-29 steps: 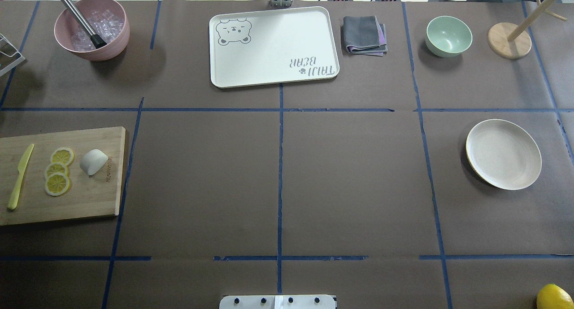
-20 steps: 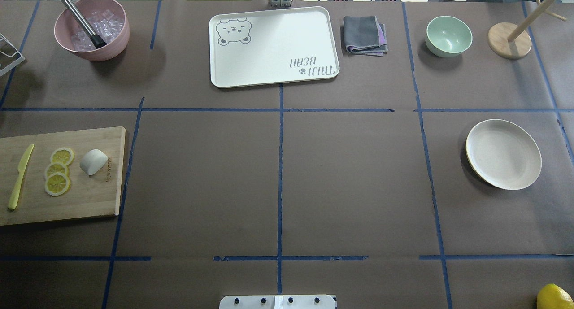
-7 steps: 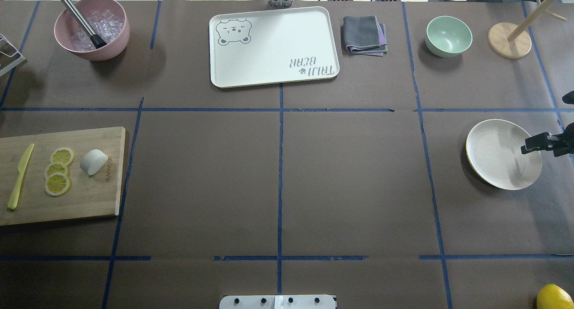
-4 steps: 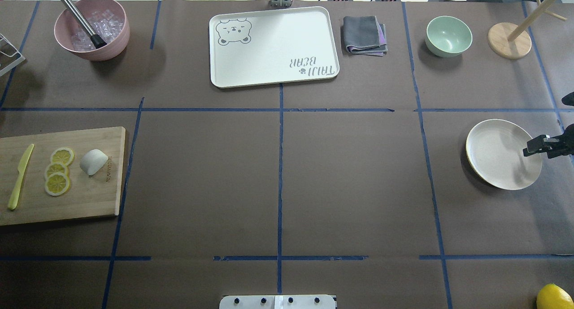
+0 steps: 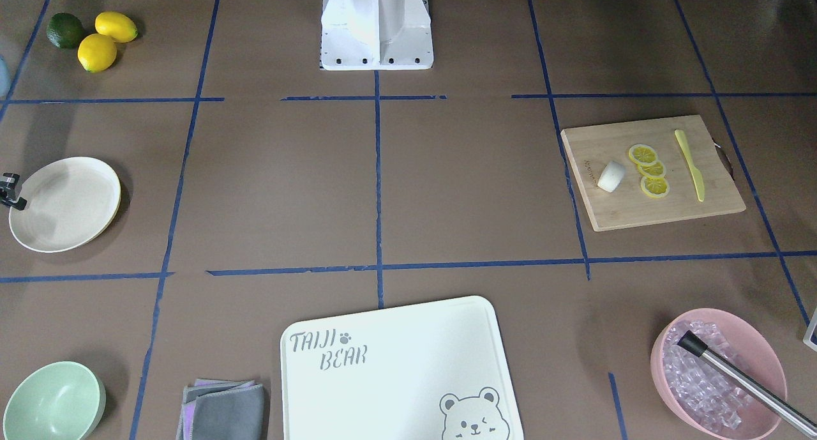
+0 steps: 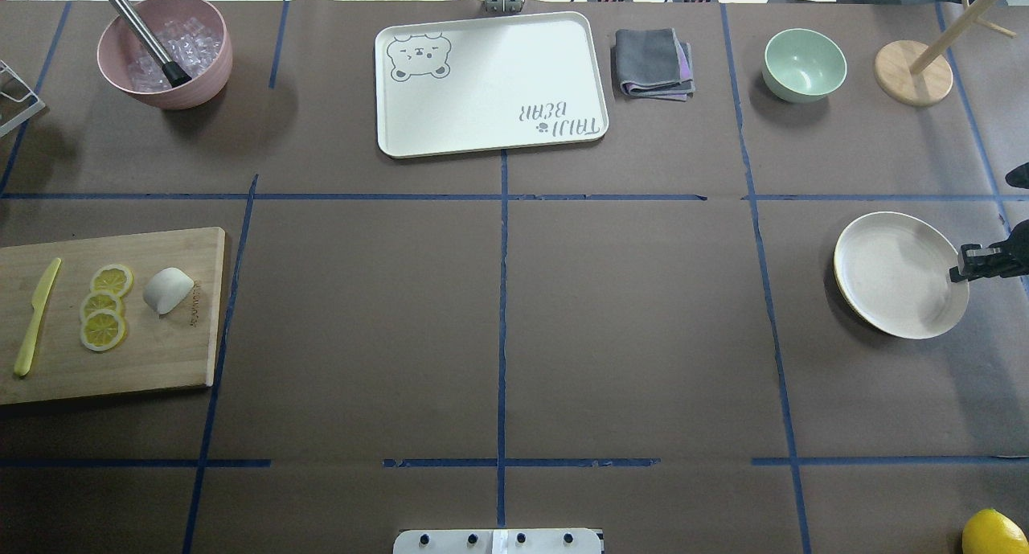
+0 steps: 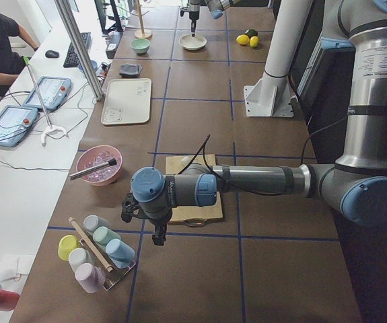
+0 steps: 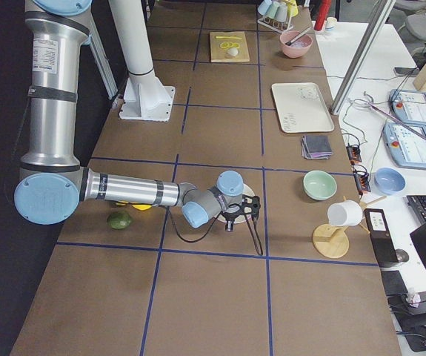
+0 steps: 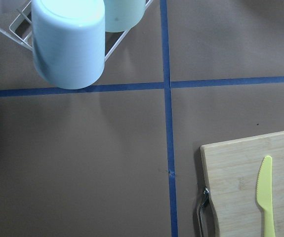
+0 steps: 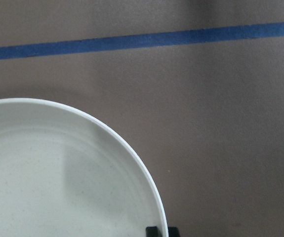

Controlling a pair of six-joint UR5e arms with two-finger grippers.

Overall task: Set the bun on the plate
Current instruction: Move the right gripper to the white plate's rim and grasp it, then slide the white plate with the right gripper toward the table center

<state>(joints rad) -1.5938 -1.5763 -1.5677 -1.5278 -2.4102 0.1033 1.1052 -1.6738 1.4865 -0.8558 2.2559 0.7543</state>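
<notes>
White bun (image 6: 168,290): on wooden cutting board (image 6: 161,353), beside lemon slices (image 6: 103,306), well apart from both arms. Right fingers (image 6: 965,266): at plate (image 6: 884,281) rim, far across the surface; open or clenched, cannot tell. Left fingers (image 7: 158,234): shown only in exterior left view, past board's end; state cannot be told.

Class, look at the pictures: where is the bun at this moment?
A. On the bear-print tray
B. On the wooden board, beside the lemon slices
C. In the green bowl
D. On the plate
B: the bun lies on the board next to the lemon slices, while the plate far across the table holds nothing.
</notes>
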